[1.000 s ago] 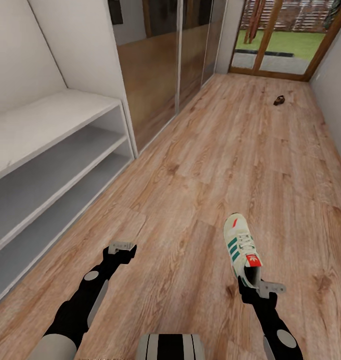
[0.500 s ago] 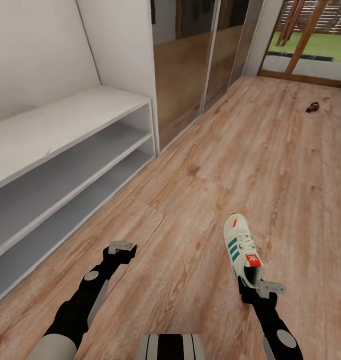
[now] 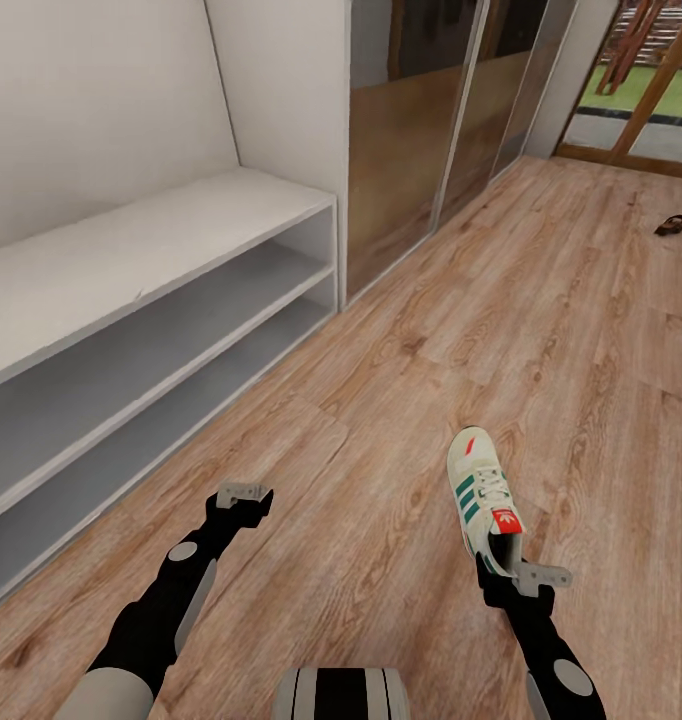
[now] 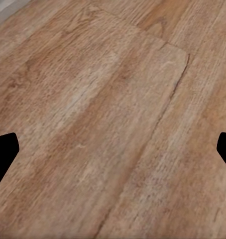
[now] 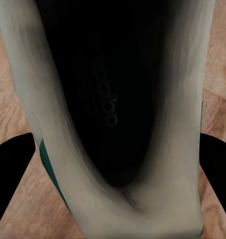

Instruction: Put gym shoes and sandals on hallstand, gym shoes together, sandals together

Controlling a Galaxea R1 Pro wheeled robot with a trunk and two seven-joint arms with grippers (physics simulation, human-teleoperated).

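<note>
Head view: right gripper [image 3: 521, 570] clamps the gym shoe's [image 3: 484, 495] heel, toe pointing ahead.

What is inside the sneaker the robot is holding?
Nothing but a dark insole with faint lettering shows inside the gym shoe, held at its heel by the right end effector. The toe end is too dark to see into.

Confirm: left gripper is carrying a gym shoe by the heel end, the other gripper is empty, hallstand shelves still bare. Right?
Wrong arm. In the head view it is the right gripper that holds the gym shoe at the heel end, and the right wrist view looks straight into its opening. The left gripper is the empty one, open over the corridor floor. The visible hallstand shelves are bare.
</note>
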